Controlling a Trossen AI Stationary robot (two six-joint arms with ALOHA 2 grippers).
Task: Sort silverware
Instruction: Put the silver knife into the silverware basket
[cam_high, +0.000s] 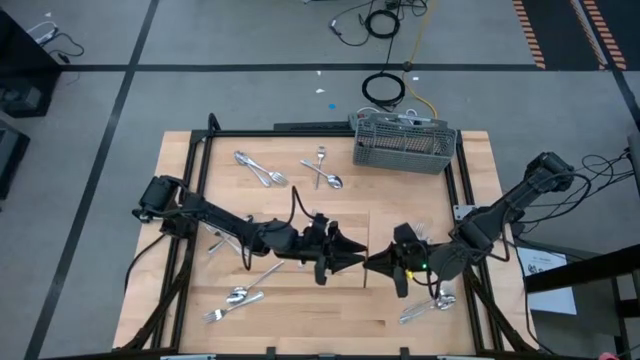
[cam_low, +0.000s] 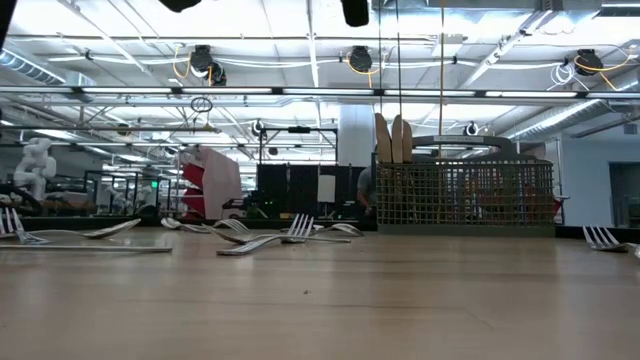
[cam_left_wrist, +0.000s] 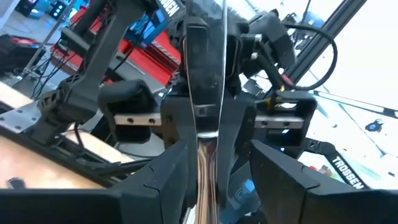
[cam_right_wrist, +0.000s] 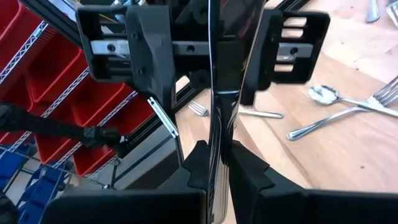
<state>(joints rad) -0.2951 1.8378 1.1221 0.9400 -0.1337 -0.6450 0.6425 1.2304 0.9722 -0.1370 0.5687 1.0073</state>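
Note:
Above the middle of the table my two grippers meet tip to tip. My right gripper (cam_high: 378, 262) is shut on a slim shiny piece of silverware (cam_right_wrist: 217, 93). The piece passes between the fingers of my left gripper (cam_high: 356, 258), which is open, with one finger on either side of it (cam_left_wrist: 208, 168). More silverware lies flat on the table: forks and spoons at the far left (cam_high: 258, 168), far middle (cam_high: 325, 176), near left (cam_high: 238, 296) and near right (cam_high: 432, 305). The grey caddy (cam_high: 405, 142) stands at the far edge. My right gripper pinches the silverware piece (cam_right_wrist: 217, 146) part-way along between its two fingers. It comes about level from the table's right, with the fingers square across the piece. The piece runs crosswise between the two grippers, lifted clear of the table.
The caddy (cam_low: 465, 195) holds two upright metal knives (cam_low: 392, 140). A black frame (cam_high: 200, 170) edges the wooden table. Cables lie on the floor beyond the far edge (cam_high: 385, 90). Bare wood shows between the caddy and the grippers.

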